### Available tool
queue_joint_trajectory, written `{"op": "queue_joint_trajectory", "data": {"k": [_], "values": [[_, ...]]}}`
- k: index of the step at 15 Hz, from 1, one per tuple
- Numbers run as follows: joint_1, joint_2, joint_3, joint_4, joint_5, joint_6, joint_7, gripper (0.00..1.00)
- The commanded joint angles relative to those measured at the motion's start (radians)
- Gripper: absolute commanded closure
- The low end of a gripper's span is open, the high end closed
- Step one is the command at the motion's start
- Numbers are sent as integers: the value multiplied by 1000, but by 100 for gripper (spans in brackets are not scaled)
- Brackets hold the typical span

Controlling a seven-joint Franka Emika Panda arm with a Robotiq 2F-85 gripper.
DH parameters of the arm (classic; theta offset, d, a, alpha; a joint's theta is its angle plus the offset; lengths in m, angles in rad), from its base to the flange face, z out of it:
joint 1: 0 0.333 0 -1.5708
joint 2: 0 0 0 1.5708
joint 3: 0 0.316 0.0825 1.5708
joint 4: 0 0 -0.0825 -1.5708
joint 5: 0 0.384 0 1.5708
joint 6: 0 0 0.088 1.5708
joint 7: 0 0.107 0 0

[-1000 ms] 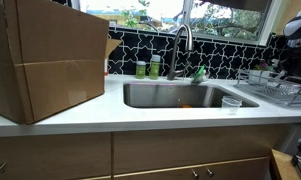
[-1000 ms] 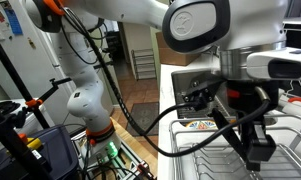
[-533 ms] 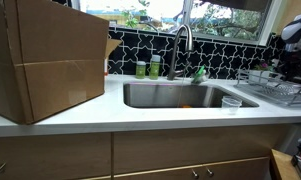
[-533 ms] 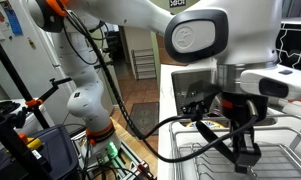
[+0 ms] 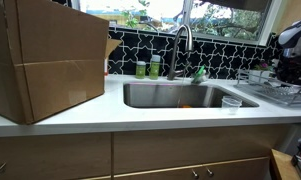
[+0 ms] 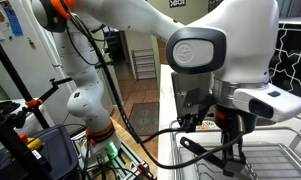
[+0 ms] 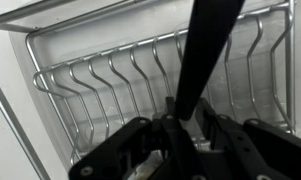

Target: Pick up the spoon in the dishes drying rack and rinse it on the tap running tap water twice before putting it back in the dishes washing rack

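Observation:
In the wrist view my gripper hangs just above the wire dish rack. A black spoon handle stands between its fingers and runs up out of the frame; the spoon's bowl is hidden. The jaws sit close against the handle. In an exterior view the gripper points down over the rack, with the arm's white wrist above it. In an exterior view the rack stands on the counter to the right of the sink. The steel gooseneck tap rises behind the sink. No running water shows.
A big cardboard box fills the counter left of the sink. Green bottles stand by the tap's base and a small clear cup sits on the sink's right edge. Black cables hang near the gripper.
The arm has turned and shifted above the rack, and the gripper has come a little lower and nearer the rack's counter-side edge. The sink area looks the same.

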Motion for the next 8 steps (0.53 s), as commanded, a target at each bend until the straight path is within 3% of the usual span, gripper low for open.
{"op": "queue_joint_trajectory", "data": {"k": [1,6,8], "values": [[-9,12,1,-7,53,6,-19,39],[-12,42,1,-3,94,8,-19,2],[-15,73,-2,8,62,5,2,0]]}}
